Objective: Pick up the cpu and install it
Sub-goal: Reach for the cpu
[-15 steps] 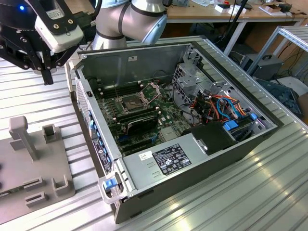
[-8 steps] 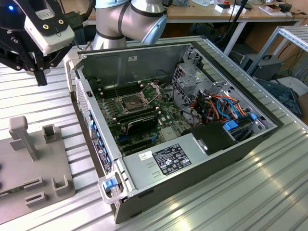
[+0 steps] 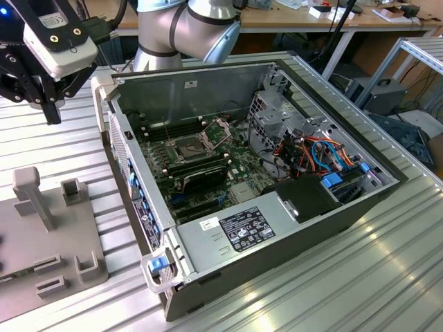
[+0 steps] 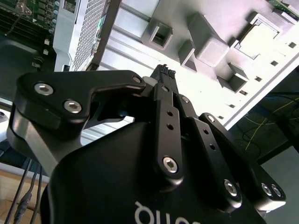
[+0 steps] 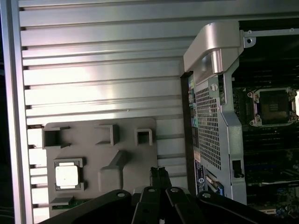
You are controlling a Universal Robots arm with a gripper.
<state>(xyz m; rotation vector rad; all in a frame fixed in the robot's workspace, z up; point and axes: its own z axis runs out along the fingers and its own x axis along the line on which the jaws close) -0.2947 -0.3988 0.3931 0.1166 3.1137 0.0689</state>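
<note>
Hanging over the ribbed, silver aluminium surface (image 3: 387, 277), the slim black metal fingers (image 3: 52, 111) point downward with their tips pressed together and nothing held between them. In both wrist views the fingers (image 5: 159, 173) (image 4: 163, 74) show the same narrow, closed pair of tips.

Beneath and to one side of the fingers lies a flat grey plastic fixture tray (image 3: 48, 256) (image 5: 93, 130) carrying an upright grey post (image 3: 31, 194) (image 5: 112, 170) and several small U-shaped holders. The thin, flat, square silver-grey metal cpu (image 5: 67, 176) (image 4: 261, 39) sits in a square pocket of this tray. It lies flat and apart from the fingertips, with the post between it and them. The fingers touch neither the cpu nor the tray.

On the other side of the fingers from the cpu stands the large open grey metal computer case (image 3: 221, 83) (image 5: 212, 116), lying on its side on the surface. Inside it, well away from the fingers, the dark square processor socket (image 3: 190, 146) (image 5: 273, 106) sits on the green motherboard. A shiny hinged metal frame (image 3: 216, 126) is lifted just beyond the socket in the exterior view, and a long black expansion card (image 3: 197, 176) lies just beside the socket on its nearer side.
</note>
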